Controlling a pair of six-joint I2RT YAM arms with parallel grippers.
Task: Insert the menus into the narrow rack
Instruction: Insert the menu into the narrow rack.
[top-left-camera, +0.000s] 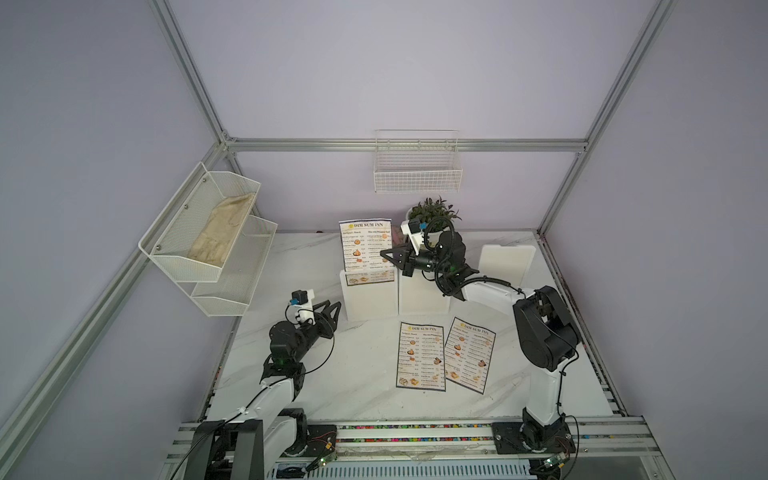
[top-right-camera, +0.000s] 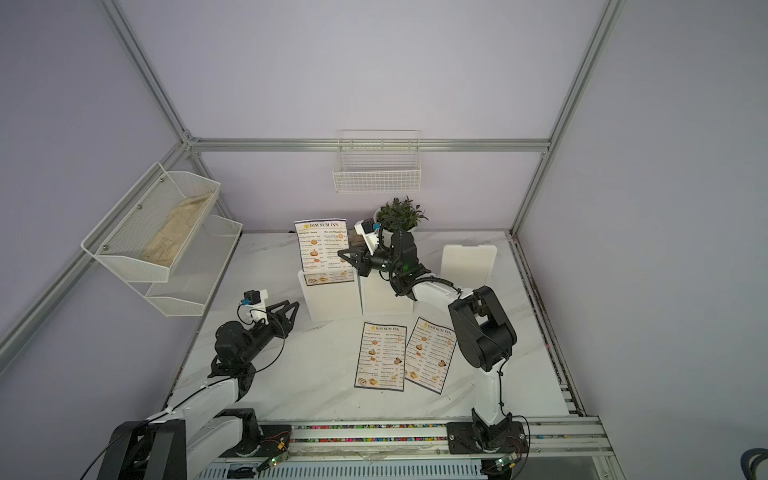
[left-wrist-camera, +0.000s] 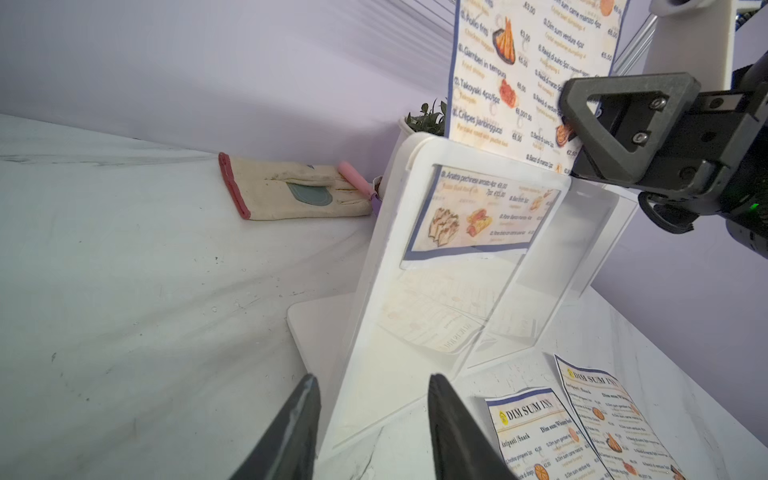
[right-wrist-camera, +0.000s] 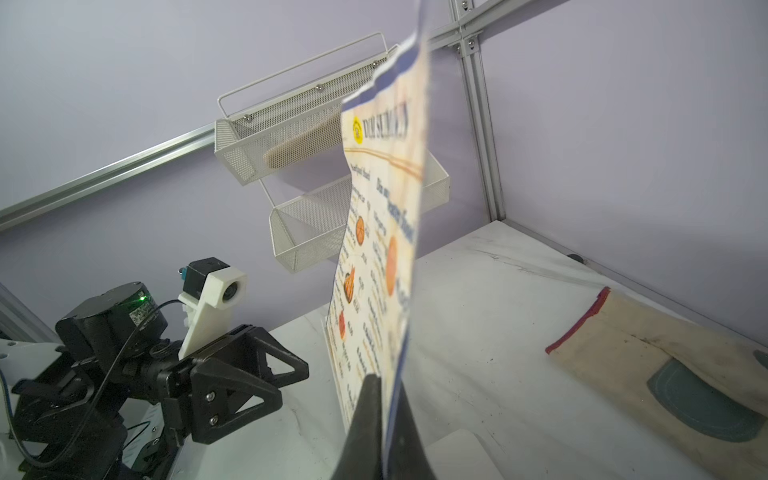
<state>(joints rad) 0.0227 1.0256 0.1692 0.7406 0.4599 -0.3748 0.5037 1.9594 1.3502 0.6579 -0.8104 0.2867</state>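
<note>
One of three menus is on its way in; none is fully seated yet, by the look of it. The right arm (top-left-camera: 486, 289) has its jaws pressed together on the right-hand edge of the upright menu (top-left-camera: 365, 245), pinching the sheet about halfway up. The sheet's lower edge is already inside the left compartment of the clear rack (top-left-camera: 370, 303), which stands toward the back middle of the counter (top-left-camera: 332, 386). In the left wrist view the menu's bottom strip shows through the rack's front pane, hanging well above the rack's base, so I judge it only partly lowered.

The left arm (top-left-camera: 286, 336) points at the rack's left front corner with its jaws spread and empty. They are just beside the pane; I cannot tell whether they touch it.

The other two menus lie flat on the counter, side by side between the rack and the front edge: the nearer-left menu (top-left-camera: 420, 356) straight, the tilted menu (top-left-camera: 469, 355) just beside it, their edges touching or nearly so. Both remain to be picked up and slotted, after the held sheet is dropped home and released.
</note>
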